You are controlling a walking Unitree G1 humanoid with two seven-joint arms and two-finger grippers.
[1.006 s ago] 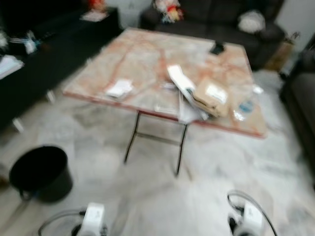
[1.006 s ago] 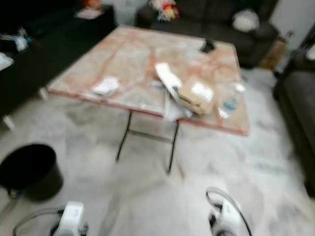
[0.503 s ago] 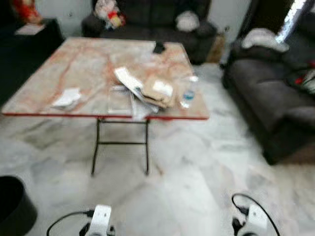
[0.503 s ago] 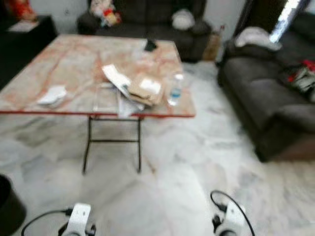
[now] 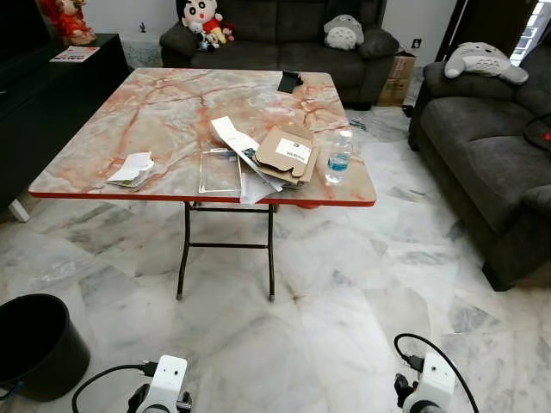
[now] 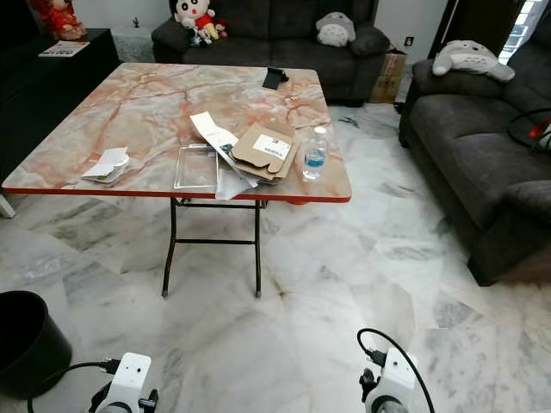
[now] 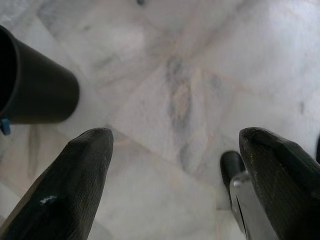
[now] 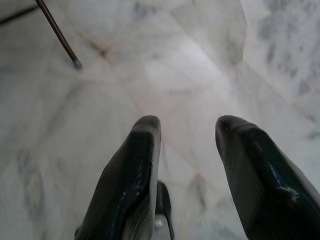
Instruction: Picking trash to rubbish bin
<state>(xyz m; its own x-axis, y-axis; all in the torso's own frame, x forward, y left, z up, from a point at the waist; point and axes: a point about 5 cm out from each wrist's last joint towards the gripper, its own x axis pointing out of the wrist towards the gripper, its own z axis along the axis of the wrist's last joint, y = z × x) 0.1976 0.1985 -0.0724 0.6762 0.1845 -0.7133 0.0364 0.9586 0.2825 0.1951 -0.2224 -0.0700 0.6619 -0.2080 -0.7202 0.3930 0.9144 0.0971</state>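
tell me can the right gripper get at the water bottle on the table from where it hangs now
Probably not yet. The right gripper hangs open over bare marble floor, while the water bottle stands on the table well ahead; nothing blocks the path.

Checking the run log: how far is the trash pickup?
Done: nothing visibly. The papers, cardboard, clear tray and water bottle all sit on the table.
In hand: nothing; the left end effector and right end effector are open over bare floor.
Left: every pickup, then drops into the black bin at the robot's left.
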